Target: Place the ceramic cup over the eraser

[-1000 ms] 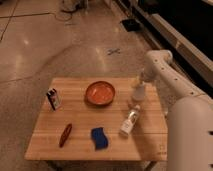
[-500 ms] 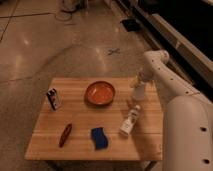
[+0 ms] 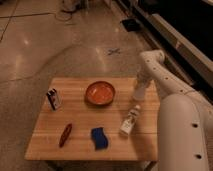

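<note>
Ceramic, so stiff, slippery, breakable: cup point(image 3: 138, 94) at right edge of bench point(image 3: 80, 126), best gripped around its wall. Hand point(image 3: 141, 80) at its top; cannot tell whether clenched.

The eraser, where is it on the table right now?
In the camera view the eraser stands near the left edge of the table, left of the orange bowl; the gripper is across the table at the ceramic cup.

white ceramic cup point(image 3: 139, 93) under gripper point(image 3: 142, 80), dark eraser point(image 3: 54, 99) upright, well apart
</note>
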{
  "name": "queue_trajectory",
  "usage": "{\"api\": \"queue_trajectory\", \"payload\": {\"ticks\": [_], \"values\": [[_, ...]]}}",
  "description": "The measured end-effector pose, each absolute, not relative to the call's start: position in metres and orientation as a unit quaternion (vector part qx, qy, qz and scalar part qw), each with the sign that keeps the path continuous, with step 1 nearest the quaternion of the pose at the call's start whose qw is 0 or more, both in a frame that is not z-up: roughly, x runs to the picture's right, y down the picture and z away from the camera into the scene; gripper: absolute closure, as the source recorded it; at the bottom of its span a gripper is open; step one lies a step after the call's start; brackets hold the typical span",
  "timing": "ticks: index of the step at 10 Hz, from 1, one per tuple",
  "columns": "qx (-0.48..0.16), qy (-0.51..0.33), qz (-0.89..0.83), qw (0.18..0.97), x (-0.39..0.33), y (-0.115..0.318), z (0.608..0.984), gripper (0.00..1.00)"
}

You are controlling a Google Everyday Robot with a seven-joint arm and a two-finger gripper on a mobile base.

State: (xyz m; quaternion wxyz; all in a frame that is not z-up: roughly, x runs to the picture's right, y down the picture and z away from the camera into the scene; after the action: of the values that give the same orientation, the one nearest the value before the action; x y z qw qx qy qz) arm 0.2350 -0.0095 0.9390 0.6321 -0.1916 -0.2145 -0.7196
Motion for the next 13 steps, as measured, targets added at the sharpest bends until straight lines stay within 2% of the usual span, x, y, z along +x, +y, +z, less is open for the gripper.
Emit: {"api": "queue_trajectory", "payload": {"ticks": [4, 7, 11, 13], "values": [[-0.174, -0.225, -0.752, 0.595, 0.216, -0.020, 0.905, 0.90], [-0.130, -0.234, -0.799, 0.539, 0.189, -0.034, 0.836, 0.90], [-0.055, -0.280, -0.842, 0.458, 0.136, -0.028, 0.740, 0.90], [-0.045, -0.289, -0.845, 0.448, 0.130, -0.025, 0.727, 0.90]]}}
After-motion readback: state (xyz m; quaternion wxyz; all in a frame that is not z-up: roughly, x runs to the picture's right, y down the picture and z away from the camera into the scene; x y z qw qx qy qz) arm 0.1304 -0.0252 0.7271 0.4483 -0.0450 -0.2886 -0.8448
